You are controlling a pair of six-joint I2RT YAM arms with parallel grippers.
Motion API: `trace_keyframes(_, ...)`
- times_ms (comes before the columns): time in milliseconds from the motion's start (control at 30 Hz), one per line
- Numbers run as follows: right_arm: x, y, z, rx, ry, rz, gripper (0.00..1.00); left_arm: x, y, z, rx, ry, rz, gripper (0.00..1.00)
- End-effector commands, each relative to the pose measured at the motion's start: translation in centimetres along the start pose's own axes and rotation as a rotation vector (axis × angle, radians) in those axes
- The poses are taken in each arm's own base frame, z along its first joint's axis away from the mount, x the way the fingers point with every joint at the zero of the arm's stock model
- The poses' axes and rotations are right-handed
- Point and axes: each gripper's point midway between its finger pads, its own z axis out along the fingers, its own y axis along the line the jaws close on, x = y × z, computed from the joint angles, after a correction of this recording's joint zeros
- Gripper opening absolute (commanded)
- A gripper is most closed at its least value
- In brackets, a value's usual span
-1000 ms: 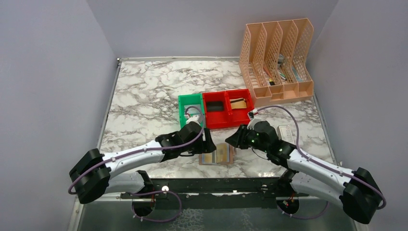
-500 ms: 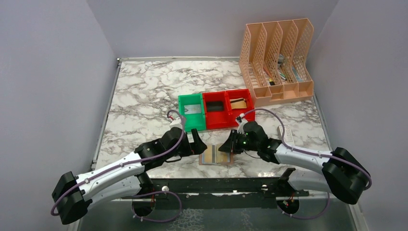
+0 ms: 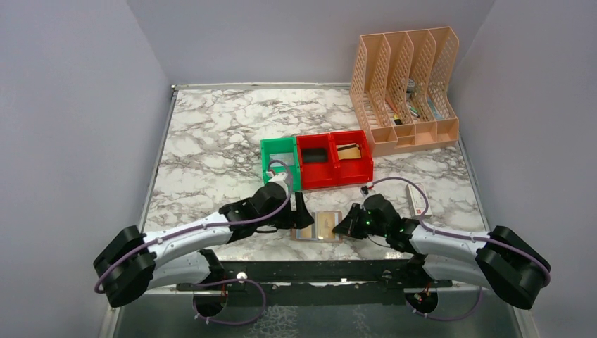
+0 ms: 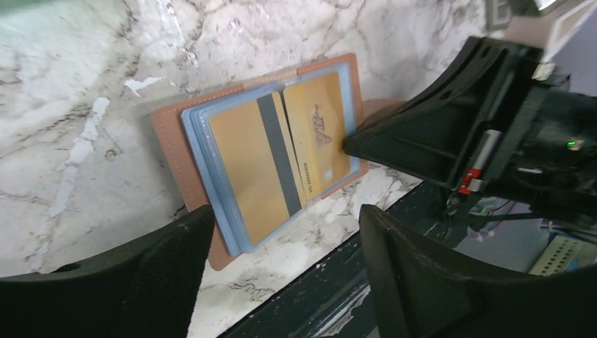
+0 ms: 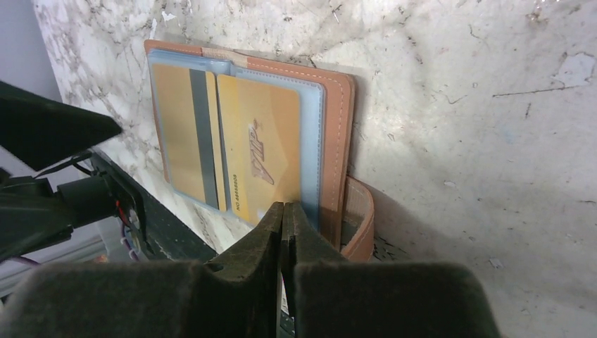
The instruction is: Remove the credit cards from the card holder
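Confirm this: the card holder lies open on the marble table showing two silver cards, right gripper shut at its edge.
Wrong on colour: the two credit cards are gold, not silver, as the right wrist view shows. The card holder does lie open on the marble table, right gripper shut at its edge.

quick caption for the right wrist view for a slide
Right gripper shut, tips at the edge of a gold card in the open card holder on the marble table.
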Motion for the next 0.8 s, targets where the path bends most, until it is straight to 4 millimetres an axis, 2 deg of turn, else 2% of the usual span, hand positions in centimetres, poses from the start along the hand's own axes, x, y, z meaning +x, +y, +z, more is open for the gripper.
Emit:
trace_keyframes(0,1.1,-4.0,0.1,0.128,-0.006,-0.012,0.05,0.4,-2.8,1.5,0.112,0.06,0.03,0.73)
trace_keyframes(167,1.3,-4.7,0.2,0.162,0.009,-0.023,0.04,0.3,-2.9,2.8,0.096,0.051,0.041,0.67)
trace_keyframes(267,1.6,-5.7,0.1,0.183,0.004,-0.004,0.03,-0.2,-4.0,3.6,0.128,0.038,0.031,0.63)
trace_keyframes(367,1.8,-5.8,0.0,0.173,0.0,0.007,0.03,-0.3,-4.9,4.5,0.132,0.039,0.044,0.62)
trace_keyframes(500,1.7,-5.4,0.1,0.159,0.001,-0.002,0.03,0.8,-2.8,6.4,0.014,0.091,0.014,0.55)
trace_keyframes(567,1.7,-5.3,0.1,0.163,0.009,-0.007,0.03,1.5,-1.6,6.9,-0.028,0.101,-0.01,0.54)
trace_keyframes(767,1.6,-5.0,0.0,0.154,0.005,-0.007,0.03,2.1,-0.2,6.7,-0.063,0.099,-0.031,0.54)
